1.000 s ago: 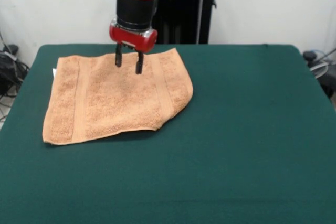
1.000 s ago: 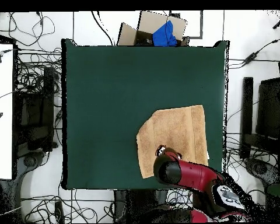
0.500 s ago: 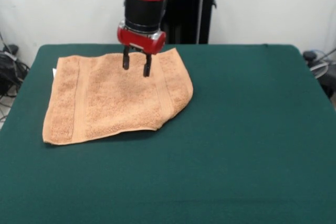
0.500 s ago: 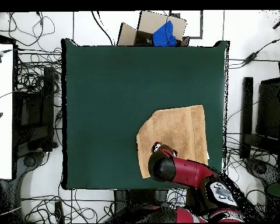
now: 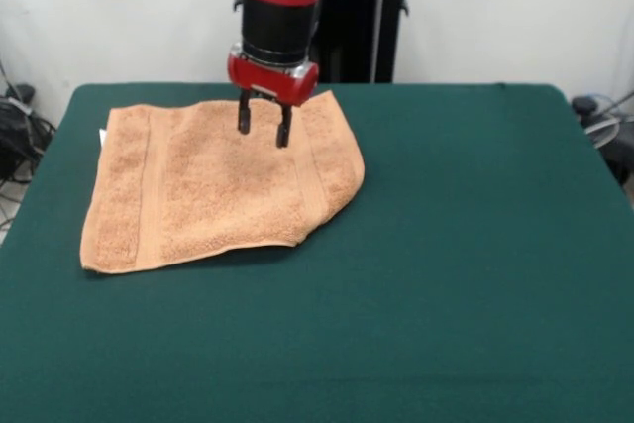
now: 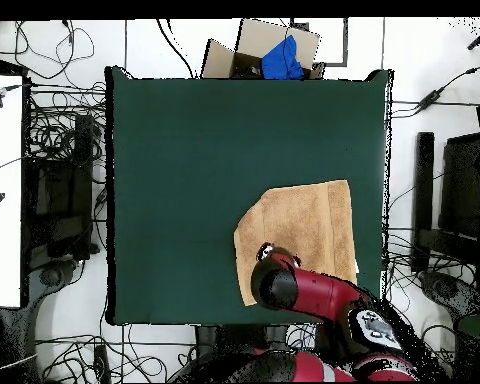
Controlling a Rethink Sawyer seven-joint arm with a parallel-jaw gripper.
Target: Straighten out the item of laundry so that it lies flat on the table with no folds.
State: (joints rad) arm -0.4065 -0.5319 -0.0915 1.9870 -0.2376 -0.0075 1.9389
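Pincer (image 5: 264, 130) hangs open and empty, fingers pointing down, just above the far part of a peach towel (image 5: 213, 190). Nearest the camera lies bare dark green surface (image 5: 416, 324); beyond it the towel sits left of centre, its near right corner tucked under. Unfolding likely means gripping that tucked edge only and drawing it outward.

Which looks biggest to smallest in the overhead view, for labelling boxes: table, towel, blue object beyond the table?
1. Table, by far the largest.
2. Towel, covering a small part of it.
3. Blue object, smallest, lying in a cardboard box.
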